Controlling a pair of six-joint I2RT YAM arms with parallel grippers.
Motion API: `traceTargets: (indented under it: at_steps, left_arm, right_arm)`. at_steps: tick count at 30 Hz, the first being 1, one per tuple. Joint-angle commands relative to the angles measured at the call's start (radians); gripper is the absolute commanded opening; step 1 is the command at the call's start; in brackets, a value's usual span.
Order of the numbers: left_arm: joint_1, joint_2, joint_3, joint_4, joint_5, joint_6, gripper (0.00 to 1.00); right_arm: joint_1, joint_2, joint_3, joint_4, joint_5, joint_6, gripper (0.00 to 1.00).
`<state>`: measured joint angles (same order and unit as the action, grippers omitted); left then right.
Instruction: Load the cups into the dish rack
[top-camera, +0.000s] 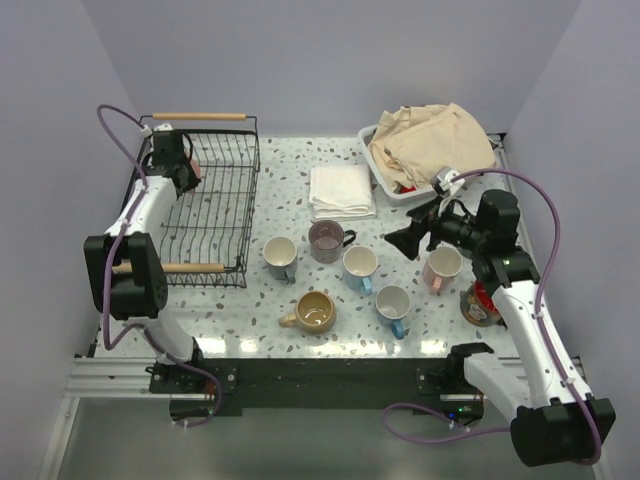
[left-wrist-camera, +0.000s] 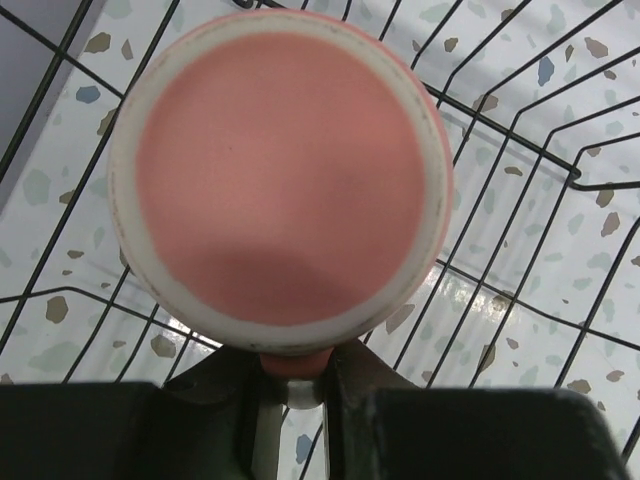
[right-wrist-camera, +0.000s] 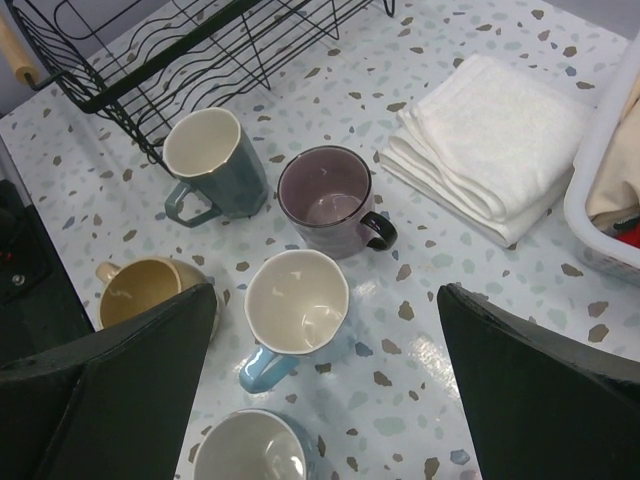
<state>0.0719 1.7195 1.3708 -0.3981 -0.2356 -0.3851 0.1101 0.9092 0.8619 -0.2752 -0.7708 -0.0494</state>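
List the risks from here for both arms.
1. The left gripper pinches the pink mug only by its handle, bottom up over the dish rack; once released, it may tip on the wires.
2. The right gripper hangs open over closely grouped mugs; descending on the white mug, a finger may knock the tan mug or the mauve mug.

Pink mug (left-wrist-camera: 285, 180) with a pale ring at its edge, black wire dish rack (top-camera: 210, 220) behind. Bench (right-wrist-camera: 420, 250) — white terrazzo flecked blue, brown and grey. Grey-teal mug (right-wrist-camera: 210, 160), mauve mug (right-wrist-camera: 325, 198) with black handle, cream mug (right-wrist-camera: 295, 305) with light-blue handle, tan mug (right-wrist-camera: 140, 290) — white folded towel (right-wrist-camera: 490, 140) upper right.
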Motion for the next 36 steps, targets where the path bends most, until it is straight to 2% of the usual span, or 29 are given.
traceTargets:
  at_steps: [1,16,36]
  left_arm:
    - [0.019,0.021,0.106,0.114,-0.033,0.052,0.00]
    - [0.043,0.253,0.277,0.088,-0.041,0.098,0.00]
    - [0.054,0.379,0.405,0.028,-0.051,0.137,0.00]
  right_arm:
    - [-0.004,0.022,0.040,0.001,0.007,-0.035,0.98]
    - [-0.013,0.056,0.051,-0.027,0.004,-0.058,0.98]
    - [-0.041,0.079,0.045,-0.018,0.004,-0.064,0.98]
